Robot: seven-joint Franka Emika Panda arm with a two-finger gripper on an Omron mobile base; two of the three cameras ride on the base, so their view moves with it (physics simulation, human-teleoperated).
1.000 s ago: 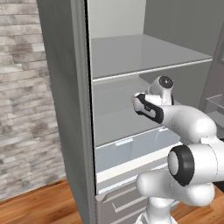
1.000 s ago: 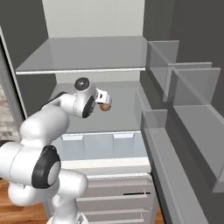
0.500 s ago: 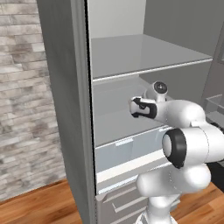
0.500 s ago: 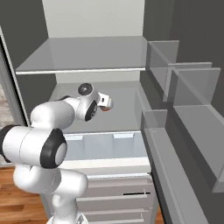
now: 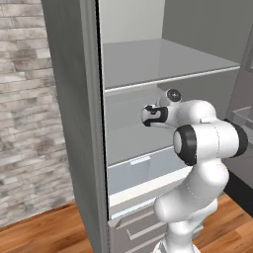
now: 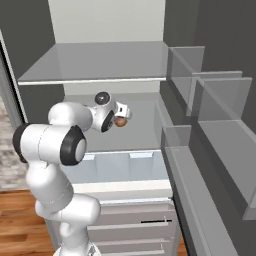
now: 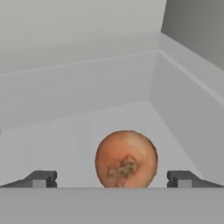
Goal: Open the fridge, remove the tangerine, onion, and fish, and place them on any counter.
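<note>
Onion pickup inside open fridge, jaws apart

Onion (image 7: 126, 159) sits low centre in the hand view, dead ahead between the two fingertips (image 7: 40, 178), on the fridge (image 5: 74, 123) shelf floor near the middle. Gripper (image 6: 122, 116) wide apart, not clamped; round target, no long axis to align. Arm folded, elbow tucked, wrist pointing into the middle compartment at centre frame of the right base view. Likely next: advance, close.

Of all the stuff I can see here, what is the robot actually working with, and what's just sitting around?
Part of the job:
- the fridge, door open
- the onion, between the open jaws of the gripper

Just there:
- door shelves
- lower drawers
- brick wall
- wooden floor
</note>
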